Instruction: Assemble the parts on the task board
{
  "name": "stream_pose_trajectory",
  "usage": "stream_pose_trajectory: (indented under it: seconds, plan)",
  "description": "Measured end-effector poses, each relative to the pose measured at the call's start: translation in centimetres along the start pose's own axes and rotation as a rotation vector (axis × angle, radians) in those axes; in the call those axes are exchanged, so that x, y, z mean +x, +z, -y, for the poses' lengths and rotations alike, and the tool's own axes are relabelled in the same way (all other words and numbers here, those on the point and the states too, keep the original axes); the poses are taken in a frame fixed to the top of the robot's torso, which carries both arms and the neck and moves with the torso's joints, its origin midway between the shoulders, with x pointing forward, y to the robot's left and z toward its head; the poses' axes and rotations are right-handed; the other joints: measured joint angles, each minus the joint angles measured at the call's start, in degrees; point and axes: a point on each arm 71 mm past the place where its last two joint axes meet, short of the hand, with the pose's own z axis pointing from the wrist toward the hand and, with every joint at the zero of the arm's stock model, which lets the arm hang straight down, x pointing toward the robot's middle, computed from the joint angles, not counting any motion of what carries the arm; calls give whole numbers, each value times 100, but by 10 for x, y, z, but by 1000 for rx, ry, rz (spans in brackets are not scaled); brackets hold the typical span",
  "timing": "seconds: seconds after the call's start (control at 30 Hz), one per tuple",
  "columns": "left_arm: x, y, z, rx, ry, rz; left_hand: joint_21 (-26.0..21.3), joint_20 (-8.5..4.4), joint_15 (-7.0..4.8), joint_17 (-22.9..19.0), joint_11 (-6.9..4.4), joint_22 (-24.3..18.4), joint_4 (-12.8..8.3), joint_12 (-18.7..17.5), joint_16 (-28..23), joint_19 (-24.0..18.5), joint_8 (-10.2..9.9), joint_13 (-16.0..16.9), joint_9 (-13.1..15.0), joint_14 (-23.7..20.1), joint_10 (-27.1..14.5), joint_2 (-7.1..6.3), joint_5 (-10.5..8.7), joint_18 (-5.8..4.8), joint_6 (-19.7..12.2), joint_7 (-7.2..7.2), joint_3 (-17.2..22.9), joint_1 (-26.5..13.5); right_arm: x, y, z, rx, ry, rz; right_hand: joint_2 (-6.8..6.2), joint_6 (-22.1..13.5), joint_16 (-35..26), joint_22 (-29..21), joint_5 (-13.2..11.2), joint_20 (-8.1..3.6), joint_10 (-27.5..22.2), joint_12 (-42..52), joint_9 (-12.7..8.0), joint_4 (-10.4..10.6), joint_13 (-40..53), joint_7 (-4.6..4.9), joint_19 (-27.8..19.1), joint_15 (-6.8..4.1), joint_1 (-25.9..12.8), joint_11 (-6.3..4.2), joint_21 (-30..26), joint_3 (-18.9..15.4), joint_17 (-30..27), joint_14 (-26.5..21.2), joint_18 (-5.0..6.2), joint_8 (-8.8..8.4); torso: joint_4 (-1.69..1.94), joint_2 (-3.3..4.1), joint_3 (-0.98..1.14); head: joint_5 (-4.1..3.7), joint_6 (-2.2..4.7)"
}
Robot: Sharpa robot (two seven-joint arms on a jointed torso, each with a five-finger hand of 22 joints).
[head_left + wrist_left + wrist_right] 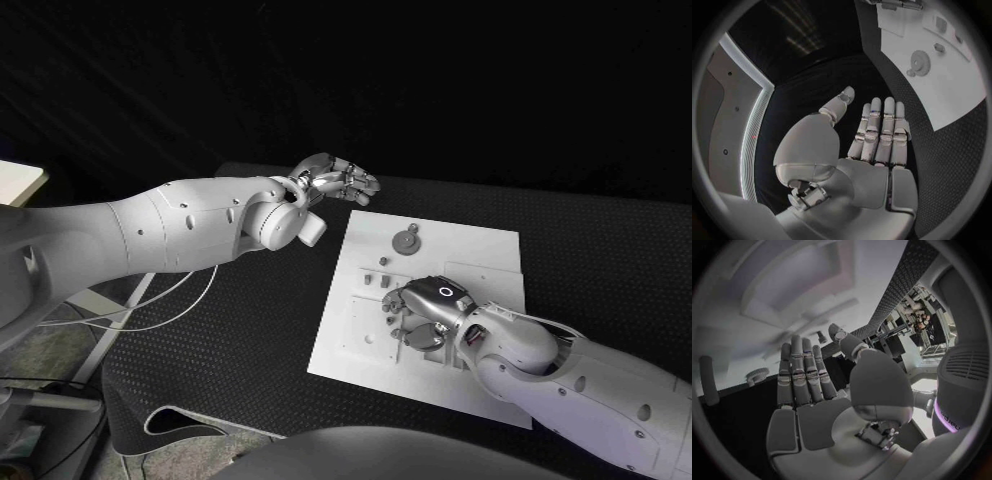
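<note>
Left hand (335, 180) — raised off table beyond task board's (476, 245) far left corner, fingers (882, 120) straight and apart, holding nothing. Task board mid-table; gear part (407, 242) lying loose near far edge, small parts (378, 282) standing mid-board — assembly looks early, most work left. Right hand (426, 312) — low over board's near half, palm down; wrist view shows fingers (801, 367) extended, nothing gripped.

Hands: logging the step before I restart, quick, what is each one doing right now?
Left hand: open, fingers straight, holding nothing, off the task board.
Right hand: open, fingers extended, holding nothing, over the task board.
</note>
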Motion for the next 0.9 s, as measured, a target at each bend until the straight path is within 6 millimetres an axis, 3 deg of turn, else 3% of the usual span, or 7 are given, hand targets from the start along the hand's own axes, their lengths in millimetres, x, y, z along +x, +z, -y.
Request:
stream_pose_trajectory:
  seconds: [0.27, 0.43, 0.57, 0.73, 0.9]
  plan:
    - [-2, 0, 0, -1, 1, 3, 0, 0, 0, -1, 0, -5, 0, 0, 0, 0, 0, 1, 0, 0, 0, 0, 0, 0, 0, 0, 0, 0, -17, -10, -2, -16, 1, 40, -22, 0, 0, 31, 0, 0, 0, 0, 0, 0, 2, 0, 0, 0, 23, 0, 0, 0, 14, 0, -1, 0, -3, -2, 7, -16, 29]
    - [-3, 0, -1, -2, 2, 7, 0, 0, 0, 4, 0, -10, 0, 0, 0, 0, 0, -4, 0, 0, 0, 0, 0, 0, 0, 0, 0, 0, -49, -17, 4, -14, -5, 105, -22, 0, 0, 31, 0, -14, 64, 38, -12, 0, 26, 0, 14, -42, 23, -64, 0, 0, 46, 43, -1, 0, -10, -7, 8, -79, 96]
    - [-5, 0, -1, -3, 3, 12, 0, 0, 0, 4, 0, -10, 0, 0, 0, 0, 0, -4, 0, 0, 0, 0, 0, 0, 0, 0, 0, 0, -84, -25, 17, 3, -16, 165, -22, -124, 0, 31, 0, -12, 63, 38, -43, 17, 26, -121, 55, -63, 23, -64, 0, -17, 57, 64, 0, -28, -19, -10, 9, -146, 176]
    - [-7, -1, -2, -3, 4, 16, 0, 0, 0, 4, 0, -10, 0, 0, 0, 0, 0, -4, 0, 0, 0, 0, 0, 0, 0, 0, 0, 0, -109, -40, 36, 35, -43, 169, -90, -192, 0, 31, 0, -12, 40, 37, -53, 25, 18, -115, 55, -63, -45, -40, 0, -70, 64, 64, 0, -51, -29, -12, 8, -217, 266]
    - [-9, -1, -2, -4, 5, 20, 0, 0, 0, 10, 0, -16, 0, 0, 0, 0, 0, -4, 1, 0, 0, 0, 0, 0, 0, 0, 0, 0, -117, -49, 52, 72, -63, 122, -183, -319, -154, 31, 0, 36, -122, -34, -74, 24, -32, -193, -220, 103, -138, 40, -149, -70, 36, -186, -1, -90, -42, -13, 9, -243, 311]
